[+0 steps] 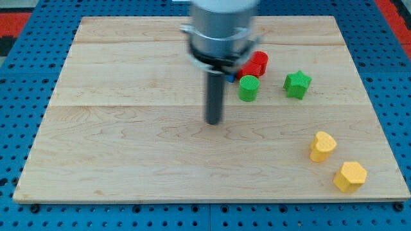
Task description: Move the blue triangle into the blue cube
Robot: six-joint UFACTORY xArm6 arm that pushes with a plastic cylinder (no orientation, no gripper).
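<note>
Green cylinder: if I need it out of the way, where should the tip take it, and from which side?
No grip is possible, only a push. Meet the green cylinder on its round side wall, dead centre, or it will likely slip off sideways. Come from the view's left, where my tip stands with bare board between; the red block crowds its upper right.

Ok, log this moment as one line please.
my tip on bare board | left of green cylinder | blue blocks mostly hidden behind arm | no contact visible
</note>
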